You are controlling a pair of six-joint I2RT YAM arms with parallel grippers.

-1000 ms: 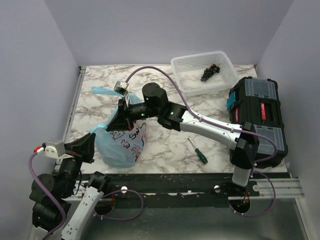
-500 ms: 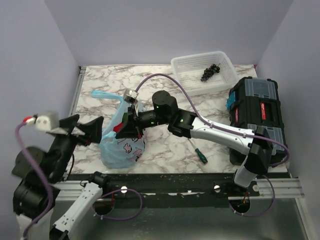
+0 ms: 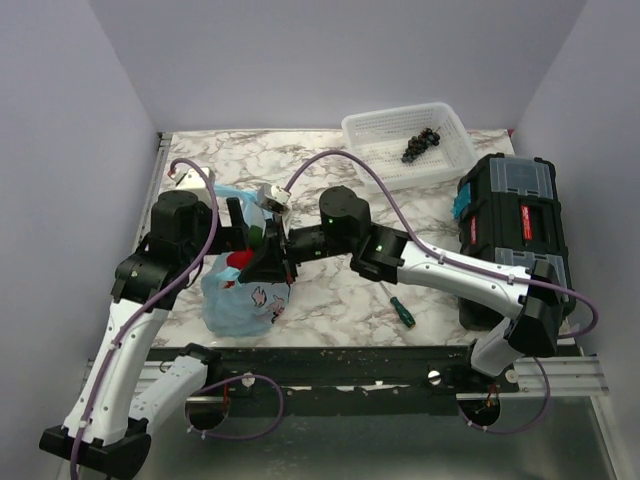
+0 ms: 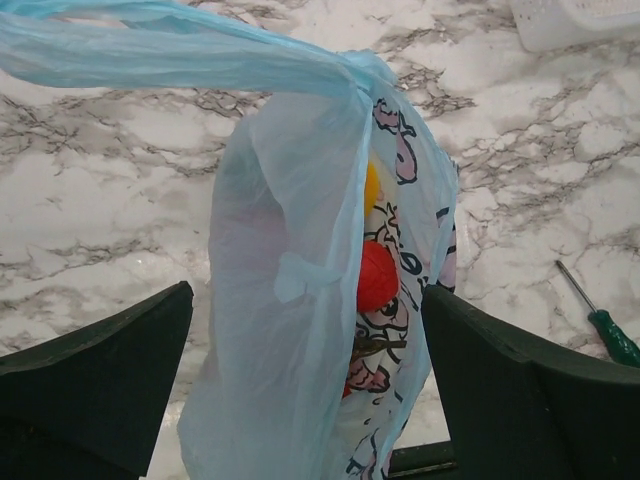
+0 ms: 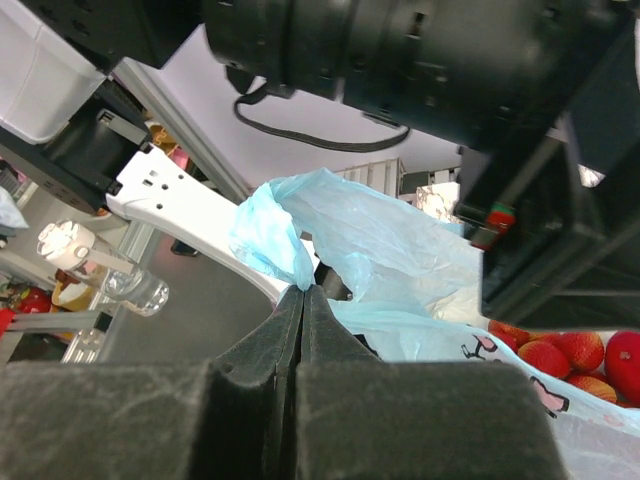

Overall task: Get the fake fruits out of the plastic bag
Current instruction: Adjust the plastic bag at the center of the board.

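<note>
The light-blue printed plastic bag (image 3: 236, 304) stands bunched at the table's front left. My right gripper (image 5: 303, 291) is shut on a twisted bit of the bag's handle and holds it up; from above it (image 3: 268, 260) sits right over the bag's mouth. My left gripper (image 4: 308, 300) is open wide, with the hanging bag (image 4: 290, 330) between its fingers (image 4: 110, 370) and touching neither. Inside the bag show a red fruit (image 4: 378, 276) and a yellow one (image 4: 371, 188). More red fruits (image 5: 560, 353) lie in the bag in the right wrist view.
A white lattice basket (image 3: 372, 150) with a dark grape bunch (image 3: 421, 143) stands at the back right. A black toolbox (image 3: 515, 225) fills the right side. A green-handled screwdriver (image 3: 401, 309) lies on the marble near the front edge, right of the bag.
My left arm has swung from the front-left corner in over the bag, and its jaws have opened wide around it. The right gripper has drawn the bag's handle a little to the right and front, still holding it.
</note>
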